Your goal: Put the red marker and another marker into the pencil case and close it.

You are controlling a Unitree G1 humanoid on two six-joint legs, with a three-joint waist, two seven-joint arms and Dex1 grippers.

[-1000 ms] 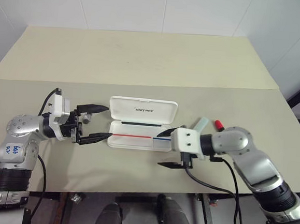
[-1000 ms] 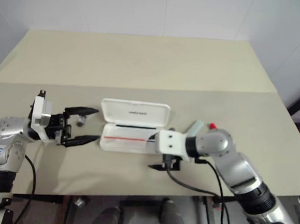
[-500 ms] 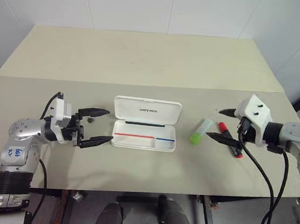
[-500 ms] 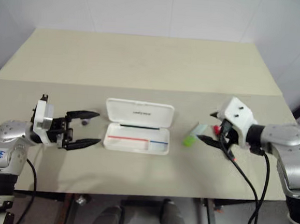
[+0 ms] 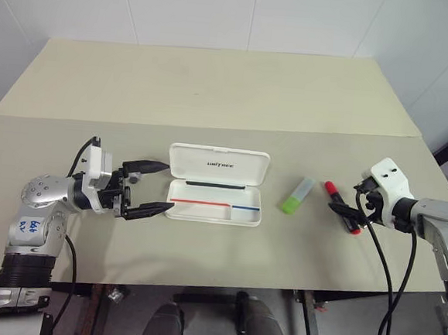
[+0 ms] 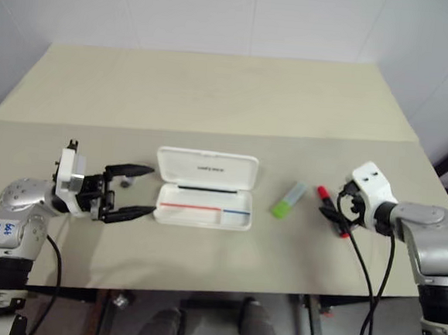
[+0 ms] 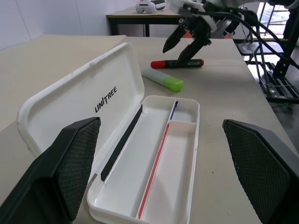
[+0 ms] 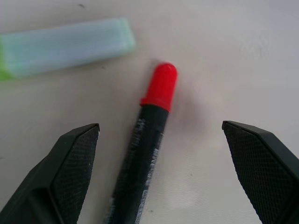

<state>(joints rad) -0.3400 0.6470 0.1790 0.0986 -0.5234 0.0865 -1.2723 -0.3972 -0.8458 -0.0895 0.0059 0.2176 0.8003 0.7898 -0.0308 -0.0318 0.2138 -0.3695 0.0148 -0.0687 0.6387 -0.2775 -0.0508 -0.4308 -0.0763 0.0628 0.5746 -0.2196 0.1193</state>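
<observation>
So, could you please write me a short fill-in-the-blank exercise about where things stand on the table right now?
1. The lid of the pencil case is ____.
2. The right pincer hangs open over the ____ marker.
3. The green marker lies on the table between the pencil case and the ____ marker.
4. The left pincer, beside the pencil case, holds ____.

Missing words: open; red; red; nothing

arms: silver-grey rounded metal segments, black ribbed collars
left arm (image 5: 39, 203): blue handwritten marks on its shell
wrists: white boxy housings, small dark screws
fingers (image 5: 148, 164): black, pointed, cross-hatched pads
cables: black, looping from each wrist
</observation>
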